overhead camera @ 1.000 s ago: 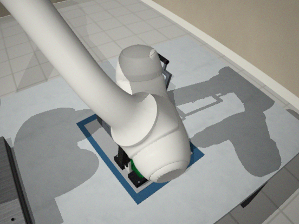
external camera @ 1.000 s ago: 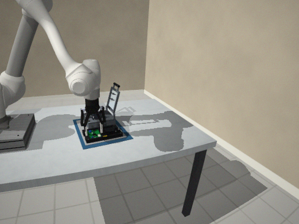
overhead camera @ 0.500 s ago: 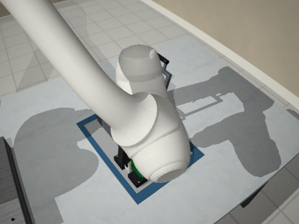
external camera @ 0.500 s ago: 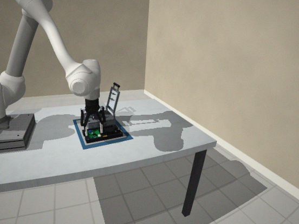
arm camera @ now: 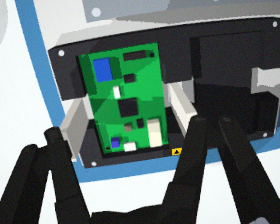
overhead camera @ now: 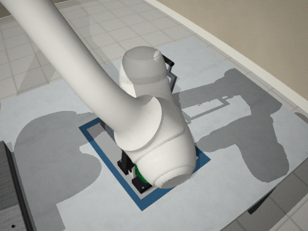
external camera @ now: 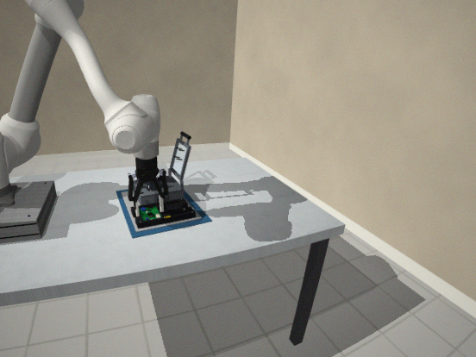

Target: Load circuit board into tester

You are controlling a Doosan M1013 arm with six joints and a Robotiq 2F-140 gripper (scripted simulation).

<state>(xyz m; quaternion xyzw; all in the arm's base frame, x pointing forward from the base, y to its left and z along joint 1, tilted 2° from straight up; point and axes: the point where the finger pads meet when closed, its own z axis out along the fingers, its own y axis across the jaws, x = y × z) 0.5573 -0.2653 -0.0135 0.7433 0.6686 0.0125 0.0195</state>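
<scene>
Over the tray (arm camera: 58, 56), gripper (arm camera: 121, 153) hangs with jaws partly open, holding nothing. Board (arm camera: 125, 100) lies face up in the tray's left pocket, white connector (arm camera: 154, 133) at the end nearest the gripper. Fingers look offset toward the gripper side of the board, but already straddling its long edges. Risk: descending off-centre, a fingertip lands on the pocket wall or board face instead of the recess (arm camera: 180, 106), jamming or tilting the board. Tester lid (external camera: 179, 159) stands open behind the tray.
</scene>
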